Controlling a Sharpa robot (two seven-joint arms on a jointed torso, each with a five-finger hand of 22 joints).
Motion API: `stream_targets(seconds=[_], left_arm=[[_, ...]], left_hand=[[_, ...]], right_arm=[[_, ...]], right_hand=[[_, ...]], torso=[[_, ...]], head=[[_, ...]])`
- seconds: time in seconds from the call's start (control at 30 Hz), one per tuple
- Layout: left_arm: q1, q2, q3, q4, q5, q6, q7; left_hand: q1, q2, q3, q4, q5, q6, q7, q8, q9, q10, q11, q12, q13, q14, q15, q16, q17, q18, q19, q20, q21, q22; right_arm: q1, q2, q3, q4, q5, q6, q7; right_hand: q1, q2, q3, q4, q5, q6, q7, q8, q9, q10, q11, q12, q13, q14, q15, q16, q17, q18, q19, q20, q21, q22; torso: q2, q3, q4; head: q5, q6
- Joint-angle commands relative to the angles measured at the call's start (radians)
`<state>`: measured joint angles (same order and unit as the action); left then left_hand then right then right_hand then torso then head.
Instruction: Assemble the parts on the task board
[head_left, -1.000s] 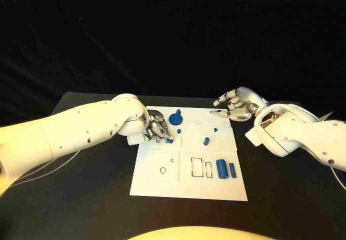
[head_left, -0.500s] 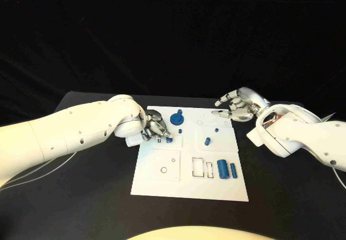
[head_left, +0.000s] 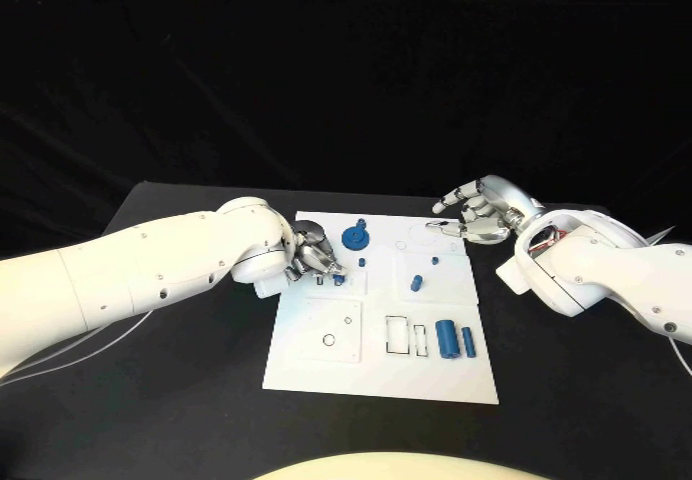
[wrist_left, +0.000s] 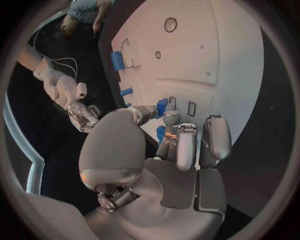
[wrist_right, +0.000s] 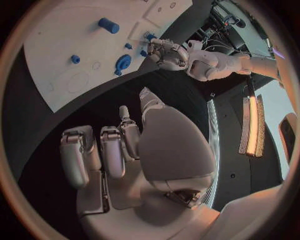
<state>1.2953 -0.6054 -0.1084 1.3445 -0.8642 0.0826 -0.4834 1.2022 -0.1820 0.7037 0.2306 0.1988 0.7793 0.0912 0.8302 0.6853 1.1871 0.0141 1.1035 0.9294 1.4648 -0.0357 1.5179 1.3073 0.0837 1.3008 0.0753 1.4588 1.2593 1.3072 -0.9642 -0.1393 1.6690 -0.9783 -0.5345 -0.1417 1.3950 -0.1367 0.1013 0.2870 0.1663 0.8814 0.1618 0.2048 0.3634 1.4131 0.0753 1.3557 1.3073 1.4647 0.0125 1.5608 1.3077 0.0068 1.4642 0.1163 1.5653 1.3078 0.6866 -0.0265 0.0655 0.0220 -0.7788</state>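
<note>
Board (head_left: 378, 375) bearing several blue parts; left robot hand (head_left: 316, 262) pinches one, right robot hand (head_left: 477, 215) curled empty

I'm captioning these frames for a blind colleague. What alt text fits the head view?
The robot's left hand is over the white task board, fingers at a small blue part near its far left corner. The right hand, holding nothing, hovers at the board's far right corner; a blue gear-shaped part and blue cylinders sit on the board.
</note>
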Motion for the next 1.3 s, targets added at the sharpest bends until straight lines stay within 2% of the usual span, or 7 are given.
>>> stream_targets(seconds=[0.03, 0.3, 0.43, 1.3], left_arm=[[-0.005, -0.001, 0.000, 0.011, -0.066, -0.052, 0.004], [-0.014, -0.007, 0.000, 0.030, -0.114, -0.071, -0.014], [-0.016, -0.011, 0.000, 0.038, -0.128, -0.061, -0.019], [-0.019, -0.014, 0.000, 0.042, -0.150, -0.032, -0.026]], left_hand=[[-0.012, -0.003, 0.215, -0.206, 0.005, 0.009, -0.002, 0.006, 0.002, 0.009, 0.000, 0.004, 0.002, 0.075, -0.007, 0.004, 0.181, -0.013, 0.007, 0.001, 0.006, 0.003], [-0.015, -0.006, 0.222, -0.209, 0.006, 0.014, -0.003, 0.006, 0.003, 0.015, -0.002, 0.007, 0.006, 0.076, -0.008, 0.005, 0.184, -0.014, 0.011, 0.000, 0.008, 0.007], [-0.016, -0.006, 0.223, -0.210, 0.006, 0.014, -0.003, 0.006, 0.003, 0.015, -0.002, 0.007, 0.006, 0.076, -0.008, 0.006, 0.184, -0.014, 0.012, 0.000, 0.008, 0.008], [-0.019, -0.009, 0.230, -0.213, 0.007, 0.018, -0.005, 0.006, 0.004, 0.023, -0.003, 0.013, 0.015, 0.078, -0.010, 0.008, 0.187, -0.014, 0.012, -0.002, 0.009, 0.008]], right_arm=[[-0.001, 0.000, 0.000, 0.000, -0.008, 0.012, 0.006], [-0.001, -0.001, 0.000, 0.000, -0.008, 0.012, 0.006], [-0.001, -0.002, 0.000, 0.001, -0.008, 0.013, 0.006], [-0.002, -0.002, -0.001, 0.000, -0.007, 0.015, 0.007]], right_hand=[[-0.006, 0.005, 0.008, 0.000, 0.005, -0.007, -0.001, 0.003, 0.001, -0.006, 0.001, -0.004, 0.080, 0.098, -0.009, -0.003, 0.231, -0.007, 0.107, -0.009, 0.006, 0.263], [-0.008, 0.006, 0.008, 0.000, 0.007, -0.007, -0.001, 0.004, 0.001, -0.006, 0.001, -0.004, 0.080, 0.098, -0.009, -0.003, 0.230, -0.007, 0.107, -0.009, 0.006, 0.263], [-0.008, 0.006, 0.008, 0.000, 0.007, -0.007, -0.001, 0.004, 0.001, -0.006, 0.001, -0.004, 0.080, 0.098, -0.009, -0.003, 0.230, -0.007, 0.107, -0.009, 0.006, 0.263], [-0.008, 0.006, 0.008, 0.000, 0.007, -0.007, -0.001, 0.004, 0.001, -0.006, 0.001, -0.004, 0.080, 0.098, -0.009, -0.003, 0.230, -0.007, 0.107, -0.009, 0.006, 0.263]], torso=[[0.000, -0.0009, -0.0008], [0.000, 0.0000, -0.0012], [0.001, -0.0003, -0.0016], [0.002, -0.0003, -0.0017]], head=[[0.001, -0.002], [0.002, -0.002], [0.002, -0.002], [0.002, -0.005]])
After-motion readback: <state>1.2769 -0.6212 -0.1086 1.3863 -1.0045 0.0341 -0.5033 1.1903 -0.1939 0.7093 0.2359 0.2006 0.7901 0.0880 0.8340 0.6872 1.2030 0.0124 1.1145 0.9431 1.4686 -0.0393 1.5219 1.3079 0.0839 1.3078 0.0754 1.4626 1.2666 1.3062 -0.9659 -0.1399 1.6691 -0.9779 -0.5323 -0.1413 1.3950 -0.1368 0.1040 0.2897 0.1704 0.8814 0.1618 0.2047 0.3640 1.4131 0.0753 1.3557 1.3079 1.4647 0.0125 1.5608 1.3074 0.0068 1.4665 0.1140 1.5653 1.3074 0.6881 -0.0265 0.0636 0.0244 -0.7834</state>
